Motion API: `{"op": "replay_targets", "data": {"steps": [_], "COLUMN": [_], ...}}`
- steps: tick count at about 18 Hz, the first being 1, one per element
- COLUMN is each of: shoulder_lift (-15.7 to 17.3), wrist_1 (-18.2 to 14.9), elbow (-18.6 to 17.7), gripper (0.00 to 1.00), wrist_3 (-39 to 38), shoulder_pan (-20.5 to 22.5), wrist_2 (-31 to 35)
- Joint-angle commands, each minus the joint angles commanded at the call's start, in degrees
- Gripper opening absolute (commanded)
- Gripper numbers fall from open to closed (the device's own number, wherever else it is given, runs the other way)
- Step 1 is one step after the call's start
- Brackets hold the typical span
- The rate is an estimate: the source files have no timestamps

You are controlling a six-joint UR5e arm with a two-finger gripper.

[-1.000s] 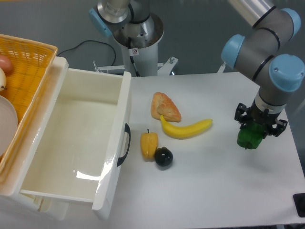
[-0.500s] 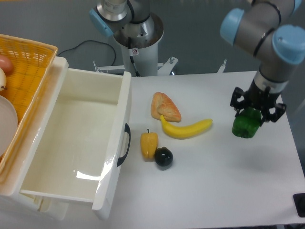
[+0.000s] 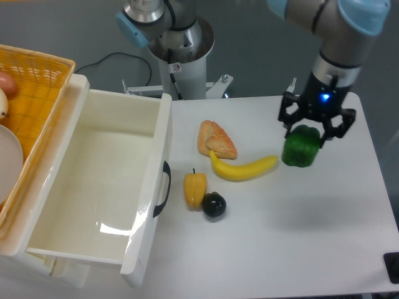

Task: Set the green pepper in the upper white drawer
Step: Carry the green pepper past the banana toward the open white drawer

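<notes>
My gripper point(image 3: 308, 132) is shut on the green pepper point(image 3: 300, 148) and holds it in the air above the right half of the table, just right of the banana's tip. The pepper is glossy dark green and hangs below the black fingers. The upper white drawer point(image 3: 75, 187) stands pulled open at the left, deep and with nothing in it, its black curved handle point(image 3: 163, 189) facing the table. The drawer lies well to the left of the gripper.
On the table between pepper and drawer lie a banana point(image 3: 243, 167), a croissant-like pastry point(image 3: 216, 139), a small yellow pepper point(image 3: 194, 189) and a dark round fruit point(image 3: 214, 205). An orange woven basket point(image 3: 28, 93) sits behind the drawer at far left. The robot base point(image 3: 177, 43) stands at the back.
The gripper has risen and moved left and toward the back with the green pepper in it, from near the table's right edge to beside the banana's tip.
</notes>
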Motion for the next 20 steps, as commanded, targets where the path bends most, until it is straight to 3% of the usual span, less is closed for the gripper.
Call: {"op": "replay_targets", "data": {"steps": [8,15,20], "shoulder_lift": [4.6,5.5,6.5], "wrist_1": [0.5,0.6,0.8], "elbow": [0.0,-1.2,-1.8], "gripper": [0.18,0.19,0.19], "wrist_3": [-14.3,-18.1,-20.3], "shoulder_pan": [-7.2,-11.0,-16.4], "wrist_2": [-4.7,-7.7,-7.7]}}
